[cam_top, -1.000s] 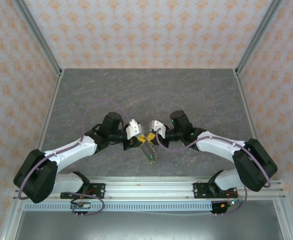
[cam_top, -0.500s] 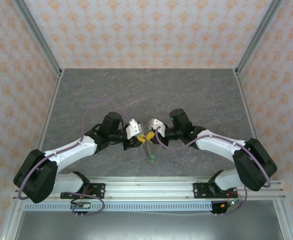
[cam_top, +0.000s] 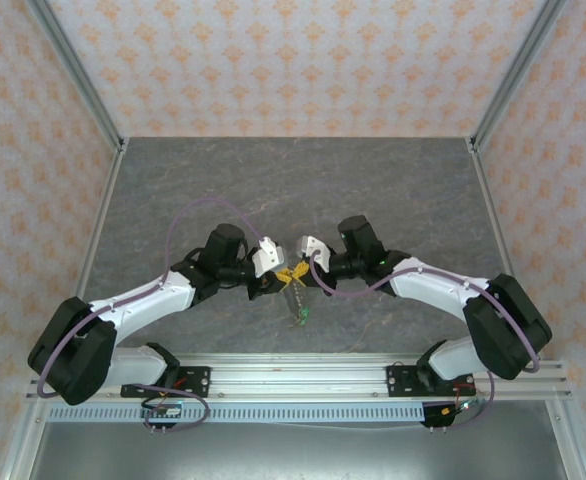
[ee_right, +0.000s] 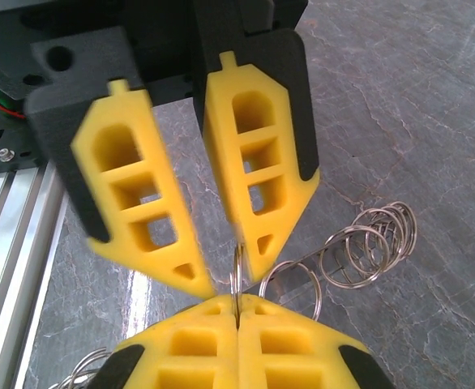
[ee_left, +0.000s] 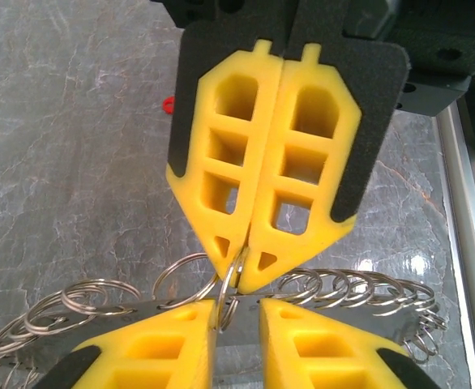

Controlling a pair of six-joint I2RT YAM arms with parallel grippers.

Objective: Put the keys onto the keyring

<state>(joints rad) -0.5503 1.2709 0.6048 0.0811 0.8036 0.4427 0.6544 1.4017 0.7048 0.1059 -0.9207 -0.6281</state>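
Observation:
The keyring (ee_left: 351, 292) is a silvery string of wire rings, hanging between both grippers above the table. My right gripper (ee_left: 239, 279) is shut on one ring of it (ee_right: 237, 279), which stands upright between the pads. My left gripper (ee_left: 237, 312) faces it tip to tip, jaws a little apart, and that ring lies against one of its fingers (ee_right: 262, 243). From above, the grippers (cam_top: 291, 274) meet mid-table and the keyring's green tag (cam_top: 300, 318) dangles below. A small red tag (ee_left: 168, 103) of the keys peeks out on the table behind the right gripper.
The grey marbled table (cam_top: 273, 180) stretches behind the grippers. An aluminium rail (ee_left: 468, 211) runs along the near edge, in front of the hanging rings. Patterned walls and metal posts (cam_top: 73, 70) close in the sides and back.
Both grippers stay tip to tip and have hardly moved. My left gripper's jaws have narrowed a little around the ring. The green tag hangs a touch lower.

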